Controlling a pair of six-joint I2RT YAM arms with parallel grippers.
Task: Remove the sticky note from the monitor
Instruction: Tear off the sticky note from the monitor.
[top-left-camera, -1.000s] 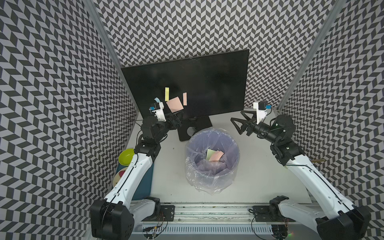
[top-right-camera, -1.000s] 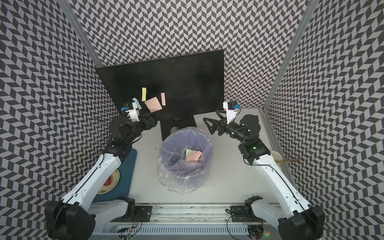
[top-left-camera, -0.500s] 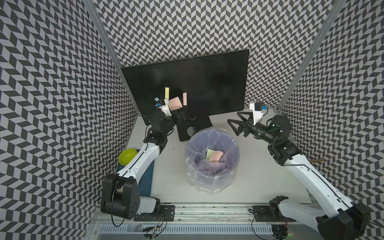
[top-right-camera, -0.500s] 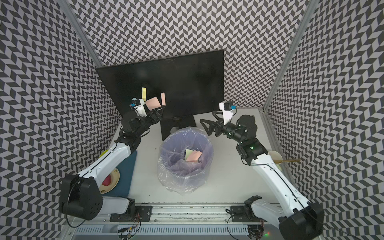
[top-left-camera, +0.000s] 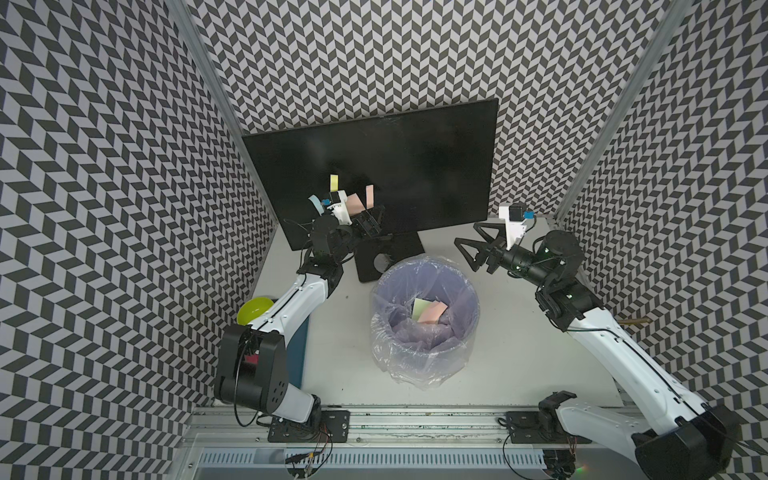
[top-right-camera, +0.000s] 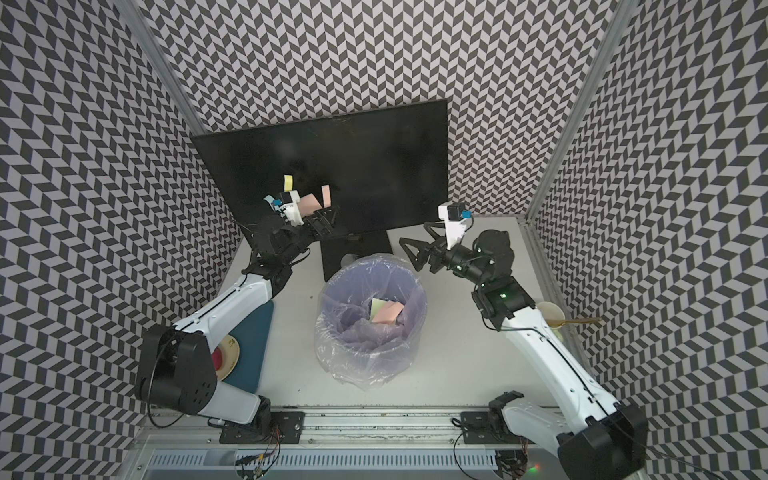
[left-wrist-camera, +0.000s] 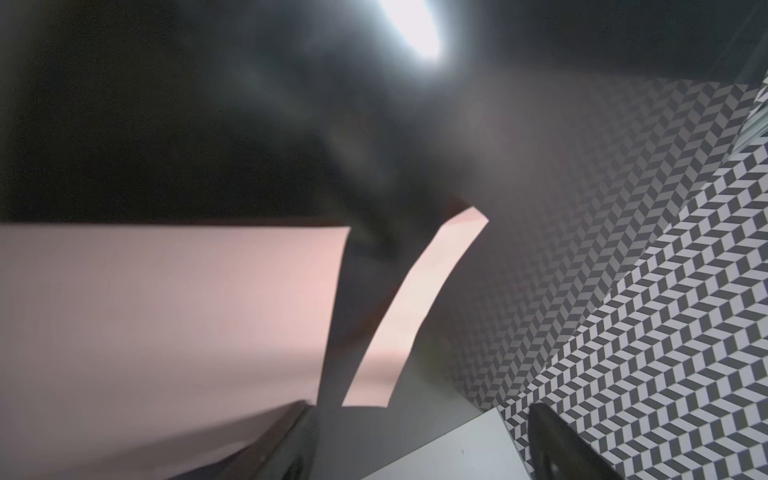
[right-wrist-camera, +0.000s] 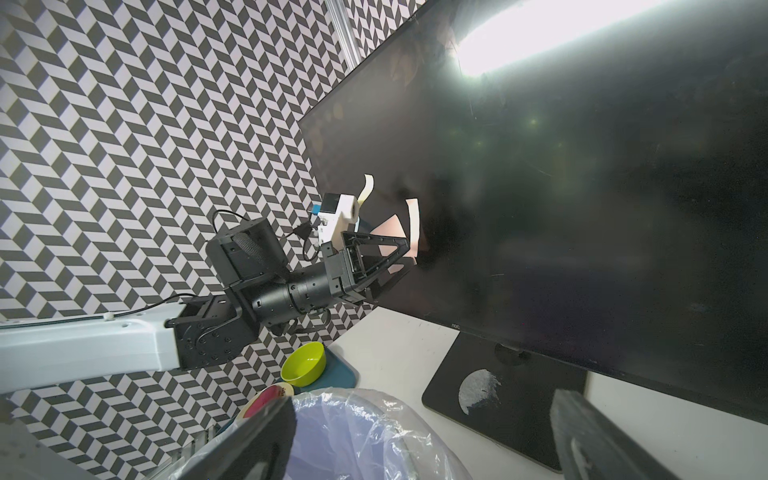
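Monitor (top-left-camera: 395, 166) upright at back of table (top-left-camera: 519, 332), screen dark, edge on left arm's side close against wall, other edge with some gap to wall. Four notes low on monitor's left-arm half: yellow note (top-left-camera: 334, 183) highest, pink note (top-left-camera: 354, 202) and narrow note (top-left-camera: 369, 195) lower, blue note (top-left-camera: 314, 203) nearest monitor's edge. Left gripper (top-left-camera: 372, 218) up at screen just under pink note, jaws wide apart, nothing clamped. Narrow note (left-wrist-camera: 415, 307) curling off screen, free end loose. Right gripper (top-left-camera: 467, 235) in front of monitor's other lower corner, off screen, jaws wide apart, empty. Bin (top-left-camera: 415, 361) in front of monitor base. Bare table in front of monitor on right arm's side. Blue note partly behind left wrist camera. Pink note (left-wrist-camera: 166, 311) blurred in left wrist view; contact with finger: cannot tell. Glare on screen in both wrist views.
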